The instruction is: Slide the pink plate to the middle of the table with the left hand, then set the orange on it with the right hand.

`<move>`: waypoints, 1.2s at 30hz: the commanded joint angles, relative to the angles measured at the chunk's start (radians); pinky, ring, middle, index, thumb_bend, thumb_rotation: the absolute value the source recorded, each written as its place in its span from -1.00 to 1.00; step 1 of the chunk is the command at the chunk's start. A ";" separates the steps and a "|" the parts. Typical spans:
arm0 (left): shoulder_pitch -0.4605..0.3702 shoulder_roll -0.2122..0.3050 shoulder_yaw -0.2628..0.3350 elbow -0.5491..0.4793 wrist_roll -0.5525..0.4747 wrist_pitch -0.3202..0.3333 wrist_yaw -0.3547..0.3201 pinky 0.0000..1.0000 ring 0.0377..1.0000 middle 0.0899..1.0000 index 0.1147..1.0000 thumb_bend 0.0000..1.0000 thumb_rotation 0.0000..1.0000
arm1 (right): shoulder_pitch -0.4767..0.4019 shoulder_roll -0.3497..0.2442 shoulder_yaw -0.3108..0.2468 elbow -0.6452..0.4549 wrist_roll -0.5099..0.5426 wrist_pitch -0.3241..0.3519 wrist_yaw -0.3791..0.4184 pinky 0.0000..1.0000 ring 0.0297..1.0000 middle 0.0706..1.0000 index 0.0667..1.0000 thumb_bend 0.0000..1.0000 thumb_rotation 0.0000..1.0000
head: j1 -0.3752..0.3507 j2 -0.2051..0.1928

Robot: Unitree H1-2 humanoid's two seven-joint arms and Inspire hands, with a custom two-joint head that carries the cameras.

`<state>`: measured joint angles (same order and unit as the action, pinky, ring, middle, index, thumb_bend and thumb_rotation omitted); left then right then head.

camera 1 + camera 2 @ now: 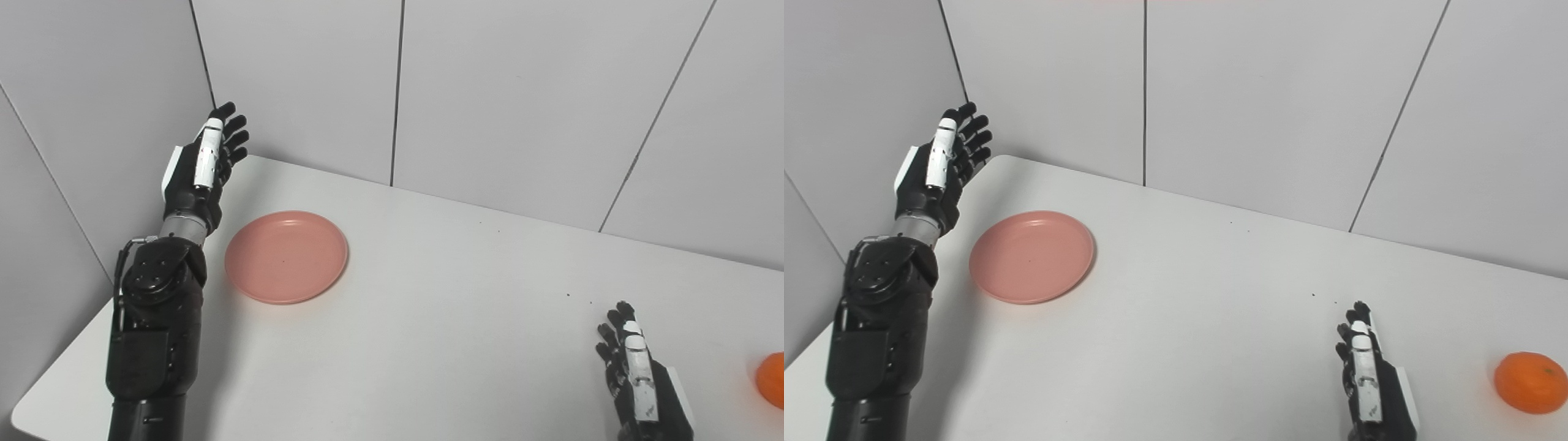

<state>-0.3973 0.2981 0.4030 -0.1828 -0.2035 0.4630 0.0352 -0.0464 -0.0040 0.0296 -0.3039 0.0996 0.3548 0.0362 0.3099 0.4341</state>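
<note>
- Your round pink plastic plate [286,256] sits at the white counter's [429,318] left end; left hand [205,162] beside it, fingers spread, empty.
- The round orange fruit [1530,382] lies untouched far right of the plate; right hand [1369,380] empty, fingers extended.

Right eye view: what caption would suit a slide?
Left robot hand open beside pink plate; right robot hand waits near orange.

A robot test cell in a lab, by the look of it: a bare white worktop [465,294] boxed in by plain grey panel walls [520,92].
</note>
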 commanded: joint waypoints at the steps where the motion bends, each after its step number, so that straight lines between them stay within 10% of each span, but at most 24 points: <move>1: -0.019 0.033 0.012 -0.003 -0.021 0.000 0.005 0.81 0.81 0.79 0.76 -0.41 1.00 | -0.017 -0.003 -0.005 -0.041 0.005 -0.038 0.008 1.00 0.95 0.98 0.99 -0.58 1.00 | 0.003 0.004; 36: 0.048 0.075 0.058 0.247 -0.158 -0.065 -0.070 0.81 0.83 0.85 0.81 -0.49 1.00 | -0.017 -0.010 -0.007 -0.052 0.011 -0.024 0.008 1.00 0.96 0.99 1.00 -0.60 1.00 | 0.012 0.006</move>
<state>-0.3312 0.3461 0.4570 0.0761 -0.3554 0.4506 -0.0218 -0.0454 -0.0092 0.0254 -0.3241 0.1081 0.3549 0.0362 0.3206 0.4387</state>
